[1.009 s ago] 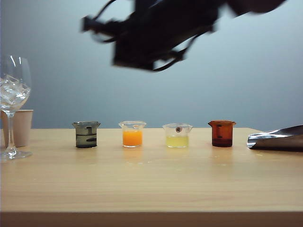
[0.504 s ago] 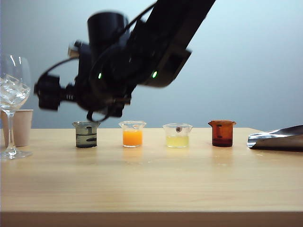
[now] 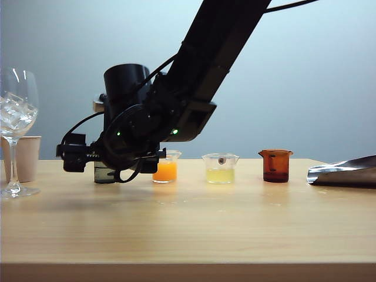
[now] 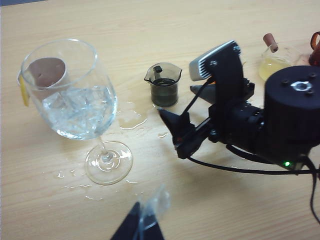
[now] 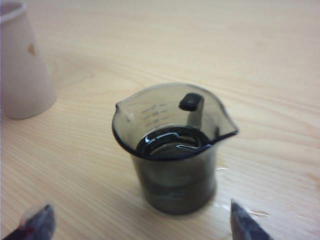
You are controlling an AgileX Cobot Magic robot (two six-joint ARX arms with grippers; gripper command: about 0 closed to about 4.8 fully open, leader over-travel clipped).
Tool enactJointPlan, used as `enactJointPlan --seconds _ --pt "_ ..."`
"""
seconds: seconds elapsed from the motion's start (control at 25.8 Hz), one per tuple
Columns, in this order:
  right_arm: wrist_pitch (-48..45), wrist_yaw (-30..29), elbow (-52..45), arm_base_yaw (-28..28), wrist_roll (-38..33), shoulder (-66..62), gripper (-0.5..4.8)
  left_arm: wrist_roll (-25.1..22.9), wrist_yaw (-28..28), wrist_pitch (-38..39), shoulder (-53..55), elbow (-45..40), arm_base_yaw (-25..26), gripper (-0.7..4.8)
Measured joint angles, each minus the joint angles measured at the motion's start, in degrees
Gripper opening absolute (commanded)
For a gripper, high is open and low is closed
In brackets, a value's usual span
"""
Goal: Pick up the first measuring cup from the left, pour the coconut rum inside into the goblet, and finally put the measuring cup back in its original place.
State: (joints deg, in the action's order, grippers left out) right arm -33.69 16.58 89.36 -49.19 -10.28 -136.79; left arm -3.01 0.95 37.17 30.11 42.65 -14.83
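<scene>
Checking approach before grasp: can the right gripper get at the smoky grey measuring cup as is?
Probably yes. The right gripper is open, fingertips wide on either side of the first measuring cup, nothing between; the paper cup stands well aside.

Light wood table (image 3: pixel 194 229). Along the far edge, left to right: goblet (image 3: pixel 16 120) with ice, beige paper cup (image 3: pixel 26 157) behind it, first measuring cup (image 4: pixel 163 85), orange-liquid cup (image 3: pixel 165 169), yellow-liquid cup (image 3: pixel 220 168), amber cup (image 3: pixel 275 165), silver scoop (image 3: pixel 345 172) at the right edge. Water splashes (image 4: pixel 131 118) between goblet and grey cup.
</scene>
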Motion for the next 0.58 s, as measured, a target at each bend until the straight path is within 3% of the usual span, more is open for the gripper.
enactJointPlan --seconds 0.58 --pt "7.0 4.9 13.3 1.5 -2.4 -5.9 4.79 0.0 0.0 0.0 0.0 0.0 0.0 -0.05"
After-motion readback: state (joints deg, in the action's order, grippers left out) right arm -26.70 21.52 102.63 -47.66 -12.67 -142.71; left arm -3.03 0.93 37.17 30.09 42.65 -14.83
